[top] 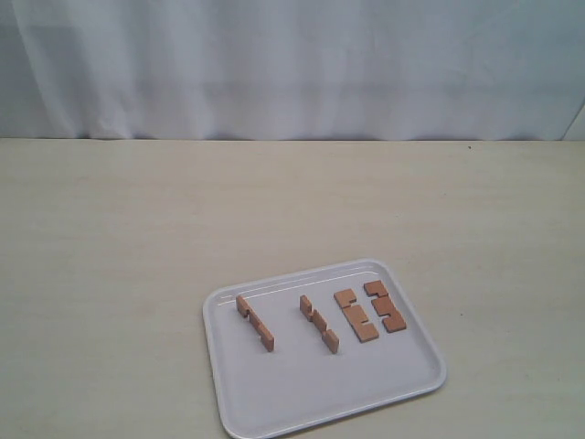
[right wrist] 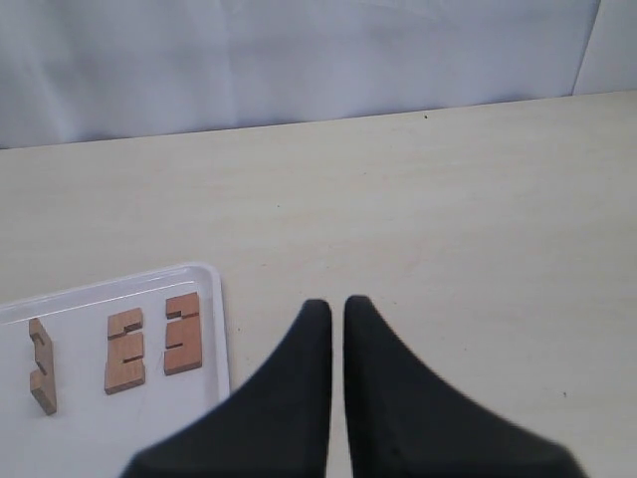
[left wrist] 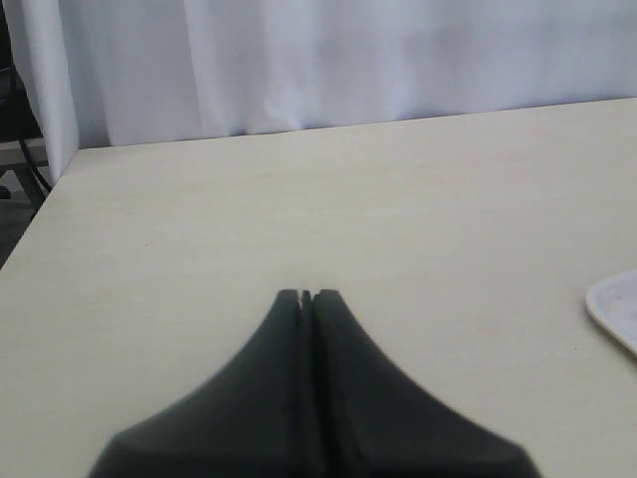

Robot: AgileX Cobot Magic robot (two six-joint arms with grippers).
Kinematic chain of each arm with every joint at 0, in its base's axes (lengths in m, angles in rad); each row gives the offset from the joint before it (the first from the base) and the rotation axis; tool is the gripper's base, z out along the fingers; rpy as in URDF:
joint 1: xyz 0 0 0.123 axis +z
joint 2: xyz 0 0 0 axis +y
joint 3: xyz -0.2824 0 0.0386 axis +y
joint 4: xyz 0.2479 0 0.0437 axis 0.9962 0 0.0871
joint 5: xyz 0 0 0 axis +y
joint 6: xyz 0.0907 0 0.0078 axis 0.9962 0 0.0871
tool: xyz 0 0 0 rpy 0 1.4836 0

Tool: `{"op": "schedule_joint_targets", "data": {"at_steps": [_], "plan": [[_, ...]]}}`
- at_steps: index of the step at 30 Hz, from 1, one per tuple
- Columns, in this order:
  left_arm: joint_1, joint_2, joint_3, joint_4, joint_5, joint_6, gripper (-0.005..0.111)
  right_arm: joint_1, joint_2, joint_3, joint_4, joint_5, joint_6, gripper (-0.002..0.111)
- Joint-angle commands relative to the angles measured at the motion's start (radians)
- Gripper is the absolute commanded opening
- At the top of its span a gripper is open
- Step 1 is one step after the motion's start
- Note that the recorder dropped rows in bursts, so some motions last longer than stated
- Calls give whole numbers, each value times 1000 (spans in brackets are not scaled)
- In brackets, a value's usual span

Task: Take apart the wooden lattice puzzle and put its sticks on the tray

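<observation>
The white tray (top: 274,402) lies at the front middle of the table. Several light-brown notched sticks lie apart on it: one stick (top: 255,321) at the left, one (top: 318,324) in the middle, and two (top: 356,312) (top: 385,305) side by side at the right. No assembled wooden lattice puzzle is in view. My left gripper (left wrist: 307,296) is shut and empty over bare table, with a corner of the tray (left wrist: 617,304) off to one side. My right gripper (right wrist: 330,304) is shut and empty beside the tray's rim (right wrist: 221,329). Neither gripper appears in the exterior view.
A white curtain (top: 292,64) hangs behind the table's far edge. The table's left edge (left wrist: 40,214) shows in the left wrist view.
</observation>
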Motion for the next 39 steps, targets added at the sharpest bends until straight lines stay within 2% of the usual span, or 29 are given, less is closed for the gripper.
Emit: {"op": "schedule_joint_targets", "data": {"at_steps": [1,39], "plan": [[-1,0,2,2,-12,-3,0,-5,-6,4,-4,-4,-6,4],[-1,0,2,2,-12,-3,0,-5,-6,4,-4,5,-26,4]]}}
